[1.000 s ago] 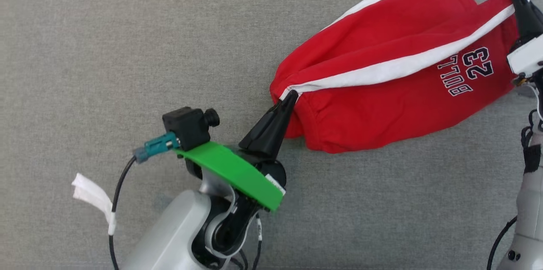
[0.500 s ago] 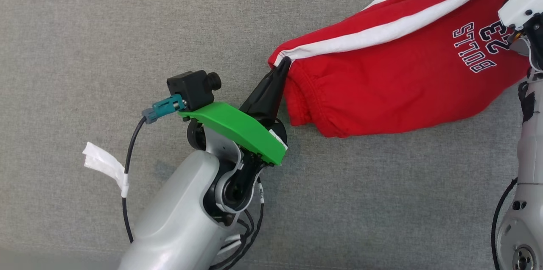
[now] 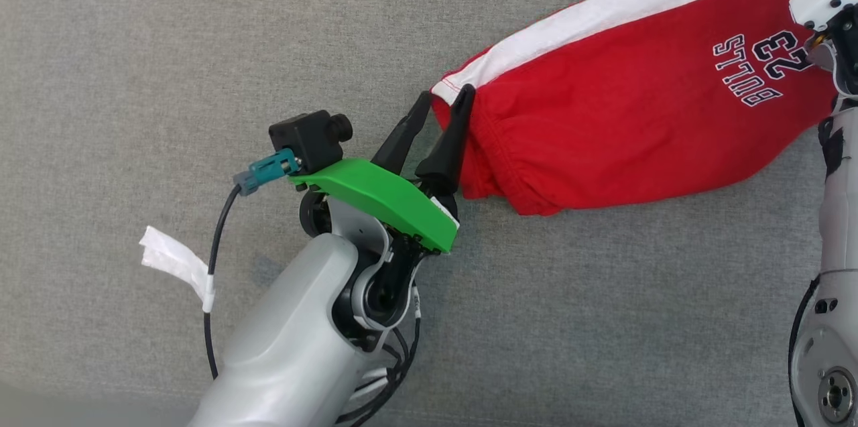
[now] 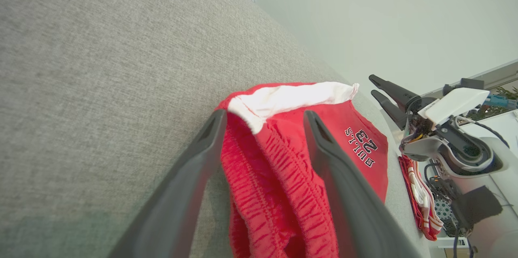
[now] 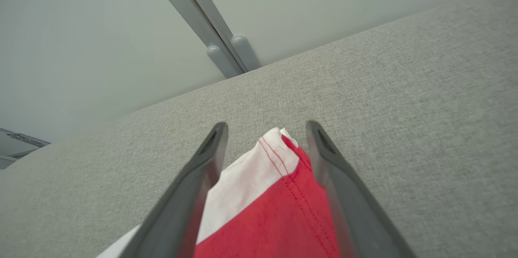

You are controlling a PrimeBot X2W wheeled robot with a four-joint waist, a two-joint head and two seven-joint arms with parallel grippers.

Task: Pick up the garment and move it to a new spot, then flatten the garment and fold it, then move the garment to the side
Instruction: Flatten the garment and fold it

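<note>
- The grey fabric surface [image 3: 134, 45] carries the whole scene, and it is bare around the work.
- The red garment [image 3: 603, 112], a pair of shorts, lies on this surface, running from the middle of the head view up to its top right corner. A second ago it was pulled taut between two pinched ends. Now it rests slack and flatter, with some puckering along the near hem.
- The left gripper [image 3: 445, 100] sits at the garment's far-left corner. Its fingers, clamped together a moment ago, now stand wide apart. The left wrist view shows the elastic waistband lying loose between them, so nothing is gripped.
- The right gripper [image 5: 267, 128] is at the far-right corner and has opened in the same way. The hem tip lies between its spread fingers and is not pinched.
- The white stripe [image 3: 603, 8] now shows as a broad band along the far edge, where before it was a narrow, twisted line.
- The printed lettering [image 3: 754, 68] faces up near the right end.
- Judgement: the carry to a new spot looks finished, with both ends let go together. Flattening should come next, and the bunched waistband end needs the most smoothing before any fold.
</note>
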